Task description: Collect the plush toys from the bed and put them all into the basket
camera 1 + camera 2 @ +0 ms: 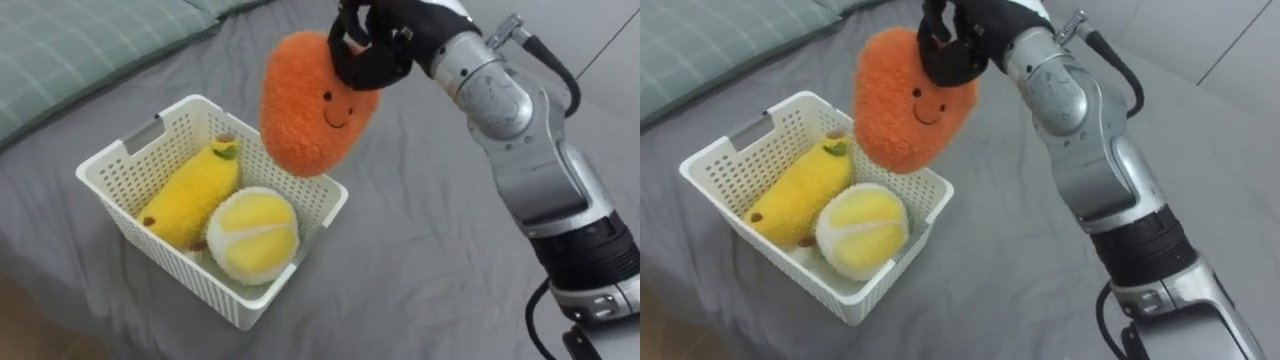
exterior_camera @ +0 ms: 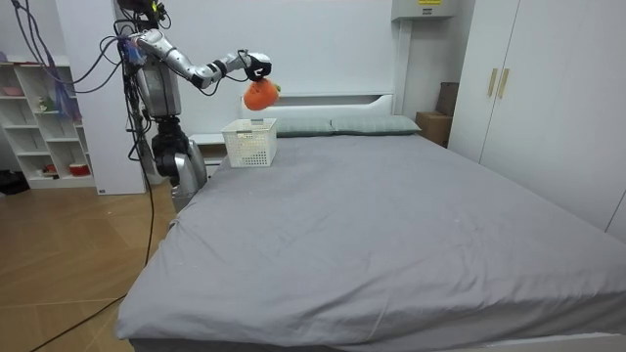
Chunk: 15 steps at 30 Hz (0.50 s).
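Fingers (image 1: 372, 68) of right hand (image 1: 395, 35) curled round the upper edge of orange plush toy (image 1: 310, 105), gripping it firmly, smiling face turned toward the camera. Held in the air above the far right corner of white basket (image 1: 175, 278), apart from everything below as far as can be judged. Already inside: banana plush (image 1: 195, 190) along the left wall, round yellow plush (image 1: 252, 235) just beside it at the near corner (some citrus fruit, going by the stitched segments). Basket on grey bed (image 1: 420, 260), near green checked pillow (image 1: 70, 50). From the room view: standing at the bedside close to the headboard (image 2: 323, 101), arm stretched out over the basket.

Probably the drop-in step, release not yet made. Possible trouble from here:

Hanging nearer the rim than the open middle; released now, likely to strike the rim and tumble onto the bed. Not much free space left inside; likely to land atop the other two and roll off. Fuzzy fabric, so liable to catch on a fingertip and swing rather than fall straight. Lowered too far, apt to shove the light basket sideways. Better to shift toward the basket's middle before opening.
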### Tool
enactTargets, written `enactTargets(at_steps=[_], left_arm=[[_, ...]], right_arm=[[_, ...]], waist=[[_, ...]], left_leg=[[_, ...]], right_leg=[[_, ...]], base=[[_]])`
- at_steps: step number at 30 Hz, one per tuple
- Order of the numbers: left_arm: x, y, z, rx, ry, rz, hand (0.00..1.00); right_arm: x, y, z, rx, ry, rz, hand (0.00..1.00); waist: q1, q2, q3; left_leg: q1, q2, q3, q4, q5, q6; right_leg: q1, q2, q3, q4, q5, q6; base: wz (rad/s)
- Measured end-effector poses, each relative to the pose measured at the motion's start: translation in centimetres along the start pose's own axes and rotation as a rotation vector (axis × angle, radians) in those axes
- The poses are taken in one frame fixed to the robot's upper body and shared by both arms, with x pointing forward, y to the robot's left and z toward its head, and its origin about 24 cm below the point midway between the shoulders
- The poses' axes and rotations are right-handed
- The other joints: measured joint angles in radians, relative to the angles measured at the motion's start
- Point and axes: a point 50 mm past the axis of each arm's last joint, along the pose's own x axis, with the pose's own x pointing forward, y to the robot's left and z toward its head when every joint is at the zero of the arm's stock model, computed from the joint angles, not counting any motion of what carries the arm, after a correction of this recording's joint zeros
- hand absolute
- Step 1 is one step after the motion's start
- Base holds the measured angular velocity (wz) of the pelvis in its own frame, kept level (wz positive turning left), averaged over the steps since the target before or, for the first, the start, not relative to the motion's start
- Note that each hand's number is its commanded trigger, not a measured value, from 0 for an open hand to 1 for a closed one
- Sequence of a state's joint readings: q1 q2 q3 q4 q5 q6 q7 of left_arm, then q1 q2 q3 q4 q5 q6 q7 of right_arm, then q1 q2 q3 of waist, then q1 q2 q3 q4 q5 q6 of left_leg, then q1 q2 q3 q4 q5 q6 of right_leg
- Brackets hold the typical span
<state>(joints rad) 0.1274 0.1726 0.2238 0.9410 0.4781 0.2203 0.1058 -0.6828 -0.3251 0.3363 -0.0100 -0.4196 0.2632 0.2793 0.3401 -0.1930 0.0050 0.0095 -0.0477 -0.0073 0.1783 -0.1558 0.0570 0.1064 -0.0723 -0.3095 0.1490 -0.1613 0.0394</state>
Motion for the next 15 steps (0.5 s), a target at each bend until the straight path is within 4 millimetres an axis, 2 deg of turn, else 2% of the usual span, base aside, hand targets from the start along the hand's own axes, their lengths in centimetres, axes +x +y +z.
enactTargets(at_steps=[1,2,3,5,15], left_arm=[[0.0,0.1,0.0,0.013,0.0,0.004,0.0],[0.0,0.1,-0.1,0.022,0.003,0.007,0.0],[0.0,0.2,-0.2,0.028,0.005,0.008,0.0],[0.0,0.2,-0.3,0.04,0.015,0.01,0.0],[-0.1,0.0,-0.7,0.056,0.057,-0.004,0.0]], right_arm=[[0.1,-0.1,0.1,-0.003,-0.004,-0.002,0.78],[0.1,-0.1,0.1,-0.003,-0.004,-0.002,0.2],[0.1,-0.1,0.1,-0.003,-0.004,-0.001,0.0],[0.2,0.1,-0.1,-0.004,0.007,0.015,0.0],[0.7,2.6,-1.5,0.012,0.114,0.161,0.0]], waist=[[0.012,-0.003,0.0019],[0.02,-0.009,0.0034],[0.021,-0.012,0.0054],[0.036,-0.023,0.0118],[0.078,-0.026,0.0108]], left_leg=[[-0.002,-0.001,-0.003,0.0,0.0,0.0],[-0.001,-0.001,-0.007,-0.001,0.0,0.0],[-0.001,-0.002,-0.01,0.0,0.0,0.0],[-0.008,-0.005,-0.026,0.003,0.0,0.0],[-0.035,-0.017,-0.07,0.025,0.006,0.001]], right_leg=[[0.001,0.0,-0.003,0.0,0.0,0.0],[0.005,-0.001,-0.008,0.0,0.0,0.0],[0.008,-0.001,-0.013,-0.001,0.0,0.0],[0.011,-0.002,-0.029,-0.001,0.0,0.0],[0.007,-0.008,-0.064,0.0,0.0,0.0]], base=[[0.08],[0.11],[0.18],[0.18],[0.15]])
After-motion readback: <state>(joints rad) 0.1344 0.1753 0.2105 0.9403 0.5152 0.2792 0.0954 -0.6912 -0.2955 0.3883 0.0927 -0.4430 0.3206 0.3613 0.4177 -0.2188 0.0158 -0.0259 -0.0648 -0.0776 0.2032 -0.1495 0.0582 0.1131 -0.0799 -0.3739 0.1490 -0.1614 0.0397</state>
